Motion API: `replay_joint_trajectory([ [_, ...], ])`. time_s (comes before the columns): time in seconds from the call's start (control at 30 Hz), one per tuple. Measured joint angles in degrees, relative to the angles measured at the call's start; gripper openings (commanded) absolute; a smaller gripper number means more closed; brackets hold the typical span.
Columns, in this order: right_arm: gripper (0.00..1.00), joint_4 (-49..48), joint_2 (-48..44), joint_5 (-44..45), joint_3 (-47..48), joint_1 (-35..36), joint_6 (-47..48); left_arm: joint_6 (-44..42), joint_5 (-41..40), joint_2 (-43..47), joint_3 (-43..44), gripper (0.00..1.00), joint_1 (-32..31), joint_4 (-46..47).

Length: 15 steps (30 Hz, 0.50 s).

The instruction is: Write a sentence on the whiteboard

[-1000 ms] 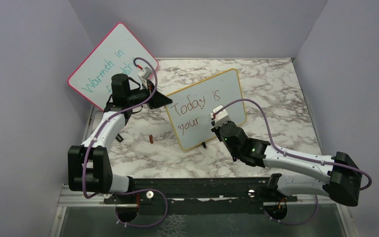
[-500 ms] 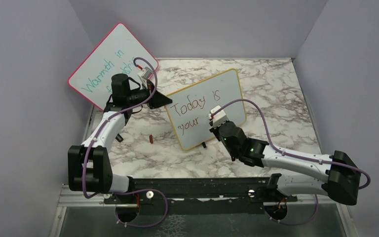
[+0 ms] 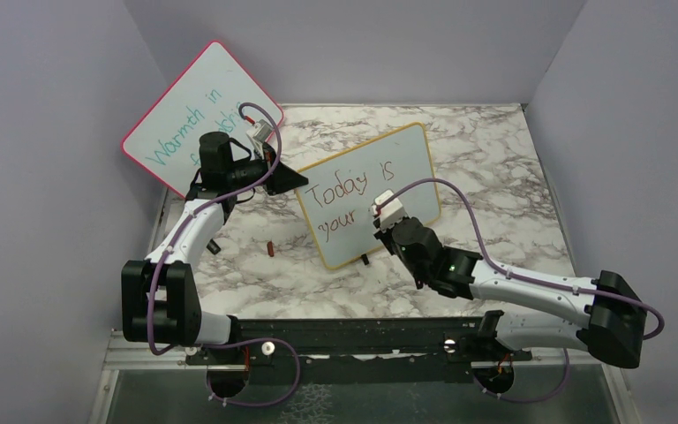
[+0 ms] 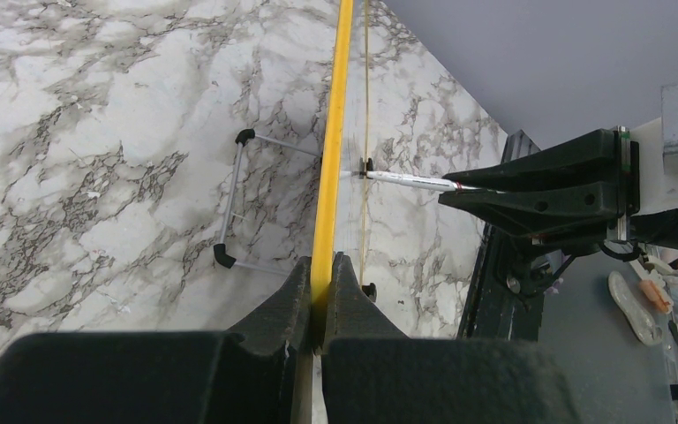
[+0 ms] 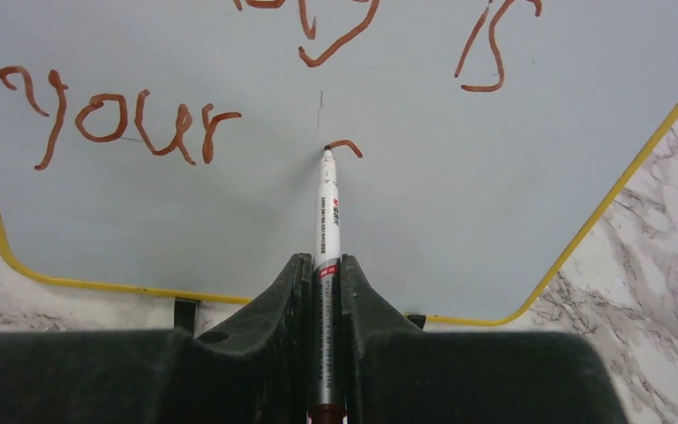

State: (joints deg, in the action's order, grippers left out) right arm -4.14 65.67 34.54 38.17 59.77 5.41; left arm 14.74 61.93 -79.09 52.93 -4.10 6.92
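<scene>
Top external view: a pink-framed board [image 3: 185,97] leans at the marble table's [image 3: 494,159] back-left corner. The left gripper [image 4: 320,265] is clenched on the left edge of the whiteboard [image 3: 406,155], which stands upright mid-table. The sentence [image 3: 340,190] reads "Today is your". The right gripper [image 5: 321,269] grasps a marker [image 5: 327,212], tip touching the board right of "your".

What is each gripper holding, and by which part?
The left gripper clamps the whiteboard by its yellow frame edge; the right gripper holds the marker by its rear barrel.
</scene>
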Motion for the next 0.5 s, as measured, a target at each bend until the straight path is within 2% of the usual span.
replay_joint_trajectory([
  [0.5,0.00,4.2,-0.7,-1.5,0.0,0.0,-1.1,0.0,0.0,0.0,0.0,0.00,0.0,0.0],
])
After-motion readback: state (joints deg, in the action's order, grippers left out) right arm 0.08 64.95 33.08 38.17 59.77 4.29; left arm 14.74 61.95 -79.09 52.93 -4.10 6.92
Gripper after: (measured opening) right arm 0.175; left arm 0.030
